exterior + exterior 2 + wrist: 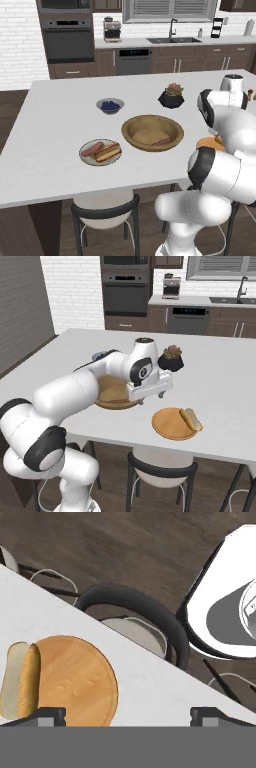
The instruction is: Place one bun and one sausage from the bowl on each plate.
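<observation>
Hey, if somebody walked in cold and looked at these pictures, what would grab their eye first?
Probably the white arm bent over the counter's near edge, its gripper open and empty between the wooden bowl and the orange plate. That plate holds a bun but no sausage, while the grey-rimmed plate, on the bowl's other side, already holds both. One sausage lies in the bowl.

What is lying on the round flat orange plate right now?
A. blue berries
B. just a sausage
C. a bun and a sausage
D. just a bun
D: the round flat orange plate carries one split pale tan bun at its edge and no sausage; the red-brown sausage not yet moved lies in the large round wooden bowl.
</observation>
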Controlling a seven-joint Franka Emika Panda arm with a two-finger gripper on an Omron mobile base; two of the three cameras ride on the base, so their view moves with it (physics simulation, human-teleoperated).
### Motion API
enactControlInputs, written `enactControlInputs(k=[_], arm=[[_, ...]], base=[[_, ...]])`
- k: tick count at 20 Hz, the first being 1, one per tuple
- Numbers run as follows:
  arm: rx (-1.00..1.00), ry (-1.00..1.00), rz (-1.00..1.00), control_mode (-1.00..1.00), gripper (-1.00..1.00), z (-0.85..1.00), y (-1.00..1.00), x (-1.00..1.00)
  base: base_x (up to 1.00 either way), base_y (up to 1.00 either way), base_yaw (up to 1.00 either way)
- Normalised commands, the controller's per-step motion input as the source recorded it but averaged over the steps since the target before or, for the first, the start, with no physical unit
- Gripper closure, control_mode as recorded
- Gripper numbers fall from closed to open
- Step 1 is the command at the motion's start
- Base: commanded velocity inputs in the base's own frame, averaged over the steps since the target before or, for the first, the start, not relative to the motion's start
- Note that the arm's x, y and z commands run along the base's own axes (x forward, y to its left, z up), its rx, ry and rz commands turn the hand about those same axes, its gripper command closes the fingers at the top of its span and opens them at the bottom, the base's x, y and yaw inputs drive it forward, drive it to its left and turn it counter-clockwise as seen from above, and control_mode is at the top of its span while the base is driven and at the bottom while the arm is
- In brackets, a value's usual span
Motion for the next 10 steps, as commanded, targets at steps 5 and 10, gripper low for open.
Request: enactControlInputs(k=[5,10], arm=[[0.00,0.12,0.24,-1.00,-1.00,0.47,1.00,0.00],[0.00,0.05,0.32,-1.00,-1.00,-0.06,0.99,0.12]], base=[[0.00,0.00,0.00],[0.00,0.00,0.00]])
